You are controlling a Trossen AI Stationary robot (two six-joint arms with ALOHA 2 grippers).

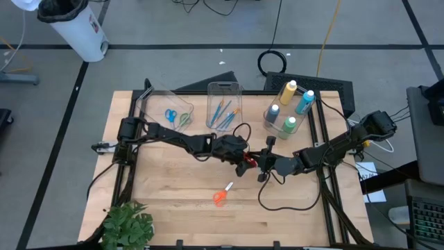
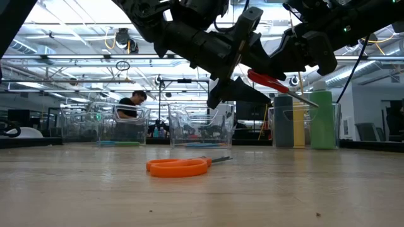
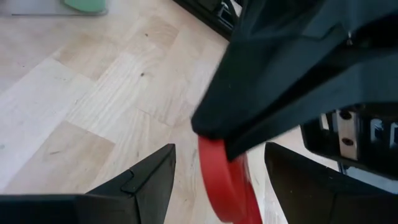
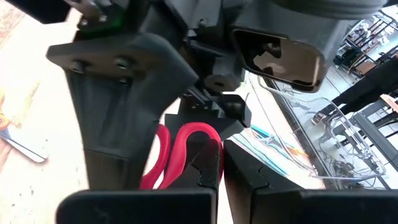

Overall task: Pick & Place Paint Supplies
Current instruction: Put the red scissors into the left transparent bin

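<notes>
From above, my two dark arms meet over the middle of the wooden counter (image 1: 173,208). My right pincer (image 1: 258,162) is squeezed tight on the small red-handled scissors (image 1: 248,162), up in the air. My left pincer (image 1: 241,154) is right beside it, fingers apart around the red loop. The small orange-handled scissors (image 1: 220,196) lie flat on the counter, nearer the front.

From the low view, the red scissors hang tilted, metal tip pointing down toward the clear plastic bin (image 2: 304,126) of paint bottles.

From my left wrist, the red loop sits between my two fingers. I think nothing touches yet, but it is hard to see.

From my right wrist, red loops poke out past my shut fingers.

To do this hand-over well, I should close left first and let go with right only after.
</notes>
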